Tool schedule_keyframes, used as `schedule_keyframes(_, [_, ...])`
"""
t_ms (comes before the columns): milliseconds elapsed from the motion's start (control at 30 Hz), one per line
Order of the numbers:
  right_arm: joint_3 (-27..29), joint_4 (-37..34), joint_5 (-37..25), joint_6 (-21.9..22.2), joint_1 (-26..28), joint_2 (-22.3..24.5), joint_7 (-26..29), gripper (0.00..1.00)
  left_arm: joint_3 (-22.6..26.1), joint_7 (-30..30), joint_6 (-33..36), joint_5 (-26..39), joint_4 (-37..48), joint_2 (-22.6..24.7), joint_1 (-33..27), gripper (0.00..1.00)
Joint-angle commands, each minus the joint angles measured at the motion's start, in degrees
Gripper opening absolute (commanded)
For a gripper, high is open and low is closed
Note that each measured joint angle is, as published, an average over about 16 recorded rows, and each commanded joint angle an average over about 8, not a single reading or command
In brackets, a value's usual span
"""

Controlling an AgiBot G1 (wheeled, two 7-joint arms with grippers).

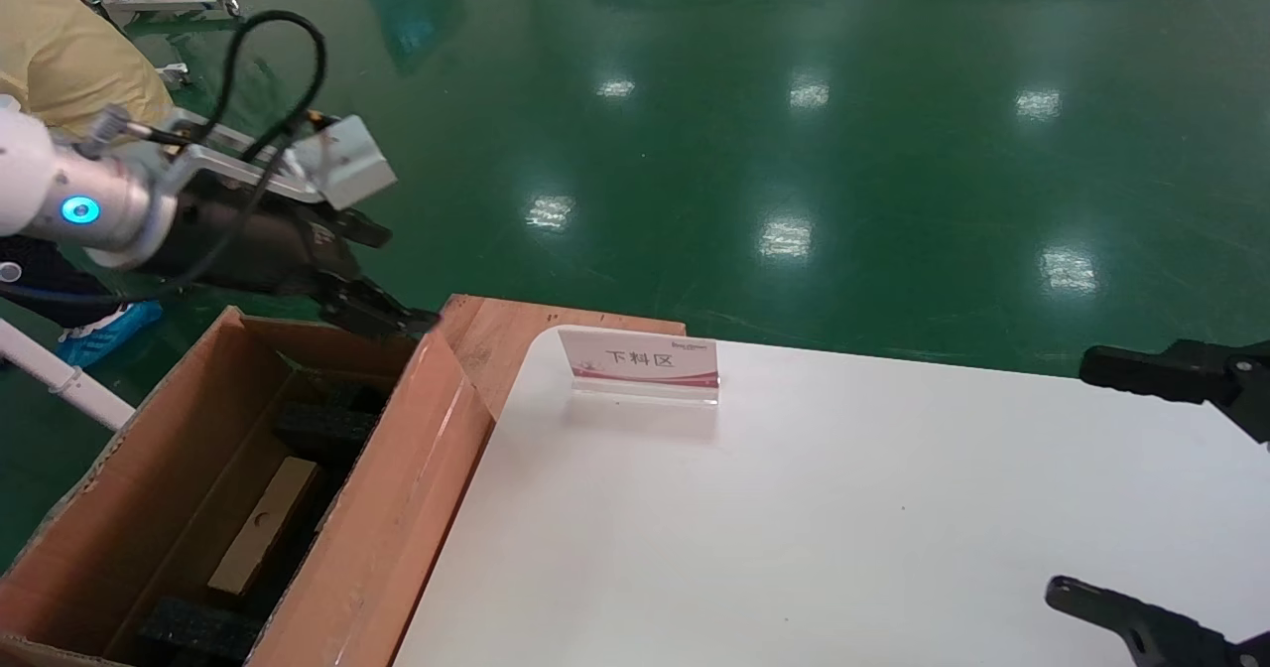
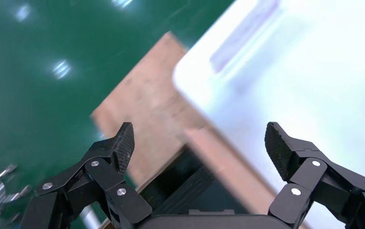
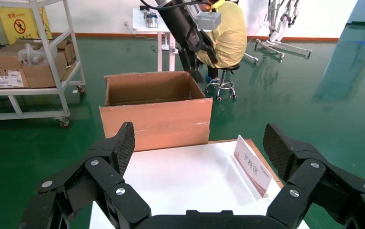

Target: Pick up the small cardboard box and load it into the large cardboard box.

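Observation:
The large cardboard box [image 1: 397,508] stands open on the floor at the left of the white table [image 1: 843,508]. The small cardboard box [image 1: 263,528] lies inside it on edge, between black foam blocks [image 1: 322,429], with its round hole showing. My left gripper [image 1: 409,280] hovers open and empty above the box's far end; in the left wrist view [image 2: 200,143] the carton wall [image 2: 228,164] lies below the jaws. My right gripper [image 1: 1072,475] is open and empty over the table's right edge. The right wrist view [image 3: 199,143] shows the carton [image 3: 157,119] from across the table.
A small sign stand [image 1: 640,359] stands on the table's far left part, next to a wooden board [image 1: 496,334]. A seated person in yellow [image 3: 226,28] is behind the carton. A wheeled shelf with boxes [image 3: 23,67] stands farther off on the green floor.

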Motion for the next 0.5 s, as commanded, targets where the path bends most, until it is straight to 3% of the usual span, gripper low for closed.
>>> schedule_keyframes(33, [0.0, 0.0, 0.0, 0.0, 0.0, 0.0, 0.0, 1.0, -3.5, 1.8, 0.9, -1.7, 0.1, 0.5, 3.0, 1.0])
schedule_keyframes(500, [0.2, 0.1, -0.2, -0.1, -0.1, -0.1, 0.1, 1.0, -27.9, 14.6, 7.6, -13.5, 1.1, 3.9, 23.9, 1.0])
